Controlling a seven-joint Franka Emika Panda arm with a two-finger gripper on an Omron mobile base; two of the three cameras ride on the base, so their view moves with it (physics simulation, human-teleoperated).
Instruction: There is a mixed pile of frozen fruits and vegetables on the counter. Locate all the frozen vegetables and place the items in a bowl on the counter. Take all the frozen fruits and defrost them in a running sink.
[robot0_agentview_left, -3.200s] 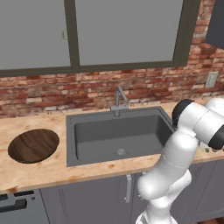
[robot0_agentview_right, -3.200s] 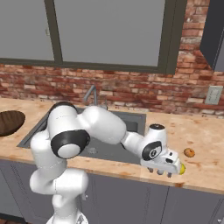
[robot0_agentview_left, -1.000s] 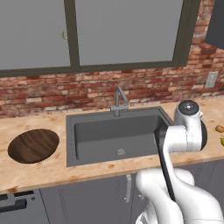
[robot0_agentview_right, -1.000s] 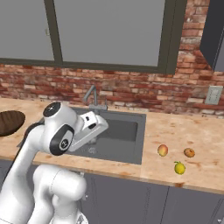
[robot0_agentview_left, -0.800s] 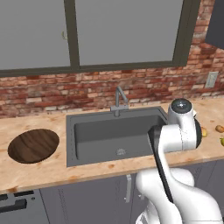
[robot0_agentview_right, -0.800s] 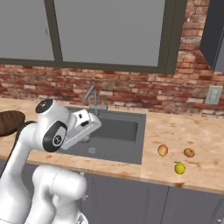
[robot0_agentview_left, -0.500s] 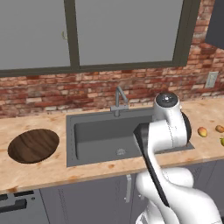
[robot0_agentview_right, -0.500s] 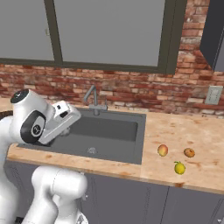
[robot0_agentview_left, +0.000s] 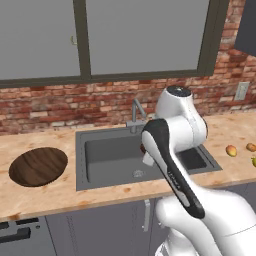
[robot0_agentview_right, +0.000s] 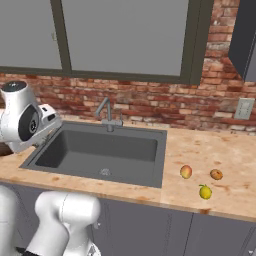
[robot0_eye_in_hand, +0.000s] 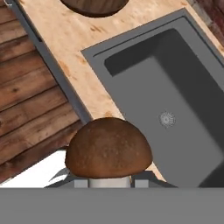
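End effector (robot0_eye_in_hand: 109, 183) clenched on brown-capped mushroom (robot0_eye_in_hand: 108, 152), carried above sink's (robot0_eye_in_hand: 175, 109) near edge, wooden bowl (robot0_agentview_left: 38, 166) well apart on surface (robot0_agentview_left: 60, 195). Risk: grip at stem judged marginal; mushroom may be dropped into basin.

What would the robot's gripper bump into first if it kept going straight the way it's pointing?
Probably the counter edge beside the sink. The gripper, shut on a brown mushroom, looks down at that strip, with the bowl farther along. The mushroom hides the exact line, so the depth is a guess.
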